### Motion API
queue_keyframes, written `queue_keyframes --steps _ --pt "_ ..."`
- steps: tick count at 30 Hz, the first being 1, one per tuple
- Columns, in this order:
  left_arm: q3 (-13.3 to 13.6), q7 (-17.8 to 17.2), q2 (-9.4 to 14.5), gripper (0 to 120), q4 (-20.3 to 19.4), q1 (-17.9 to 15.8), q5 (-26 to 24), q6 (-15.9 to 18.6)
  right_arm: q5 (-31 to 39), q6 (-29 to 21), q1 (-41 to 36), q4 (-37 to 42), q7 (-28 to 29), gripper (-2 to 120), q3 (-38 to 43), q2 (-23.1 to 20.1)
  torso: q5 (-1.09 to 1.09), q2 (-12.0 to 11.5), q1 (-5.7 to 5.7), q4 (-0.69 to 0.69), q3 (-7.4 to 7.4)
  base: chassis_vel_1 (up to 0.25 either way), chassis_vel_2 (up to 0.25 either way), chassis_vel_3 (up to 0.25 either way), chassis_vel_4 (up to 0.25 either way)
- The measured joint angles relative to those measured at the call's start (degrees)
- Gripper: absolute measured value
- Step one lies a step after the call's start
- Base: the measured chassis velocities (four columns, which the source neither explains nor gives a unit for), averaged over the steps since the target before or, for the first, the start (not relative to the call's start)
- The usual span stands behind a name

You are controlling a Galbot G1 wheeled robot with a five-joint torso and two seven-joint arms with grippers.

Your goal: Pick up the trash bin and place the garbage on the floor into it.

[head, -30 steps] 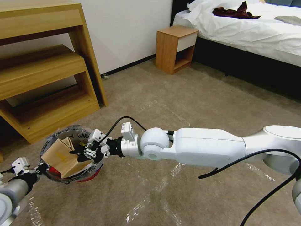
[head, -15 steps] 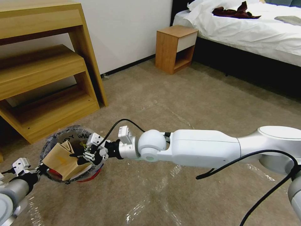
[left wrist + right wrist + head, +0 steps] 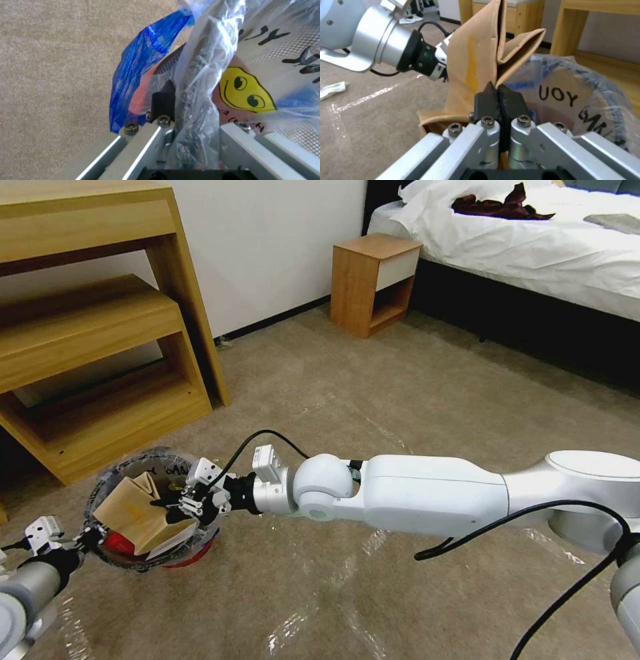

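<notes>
brown paper bag (image 3: 137,510) sat half inside the trash bin (image 3: 107,483), pinched by the right end effector (image 3: 175,505) above the rim. left end effector (image 3: 83,537) clamped the bin's bagged edge, above the carpeted floor (image 3: 373,400); wooden shelves (image 3: 93,360) stood just behind.

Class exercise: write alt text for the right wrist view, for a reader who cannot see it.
The right tool pinches a flap of a brown paper bag beside the plastic-lined trash bin. The left arm reaches in behind, above beige carpet.
</notes>
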Motion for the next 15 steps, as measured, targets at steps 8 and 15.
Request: queue_keyframes --steps 8,15 --pt "-0.1 0.0 0.1 0 -0.2 0.2 -0.1 0.0 -0.6 0.0 -0.2 -0.9 0.0 0 -0.1 0.0 0.0 0.0 0.0 0.0 0.0 0.0 0.0 0.0 0.0" --pt "-0.1 0.0 0.0 0 -0.6 0.1 -0.1 0.0 -1.0 0.3 0.5 -2.5 0.0 0 -0.1 1.2 0.0 0.0 0.0 0.0 0.0 0.0 0.0 0.0 0.0"
